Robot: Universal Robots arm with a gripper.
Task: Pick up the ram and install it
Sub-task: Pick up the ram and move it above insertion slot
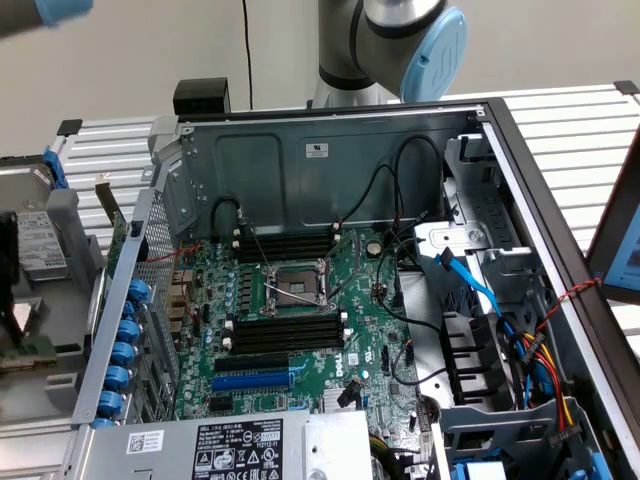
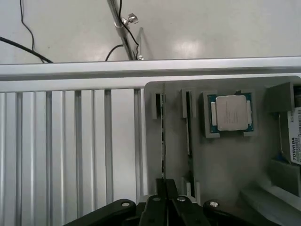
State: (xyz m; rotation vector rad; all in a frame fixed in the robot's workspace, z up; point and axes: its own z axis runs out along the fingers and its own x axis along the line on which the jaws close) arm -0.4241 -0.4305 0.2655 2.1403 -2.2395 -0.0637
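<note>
In the wrist view the ram (image 2: pixel 162 136) is held on edge in my gripper, above its slot in the grey parts tray (image 2: pixel 221 165), seen as a thin dark line. A second like stick (image 2: pixel 188 125) stands in the neighbouring slot. My gripper (image 2: pixel 166 200) hangs above the tray, its black fingers closed on the near end of the ram. In the exterior view the open computer case shows the green motherboard (image 1: pixel 300 330) with its long black slots (image 1: pixel 285 330); the arm's blue joint cap (image 1: pixel 60 8) is above the tray at the exterior view's left.
A CPU (image 2: pixel 230 113) sits in a tray pocket beside the sticks, and a hard drive (image 2: pixel 295 136) lies further along. The tray rests on a slatted aluminium table (image 2: pixel 70 150). Cables (image 1: pixel 500 300) and the metal case walls (image 1: pixel 300 160) surround the motherboard.
</note>
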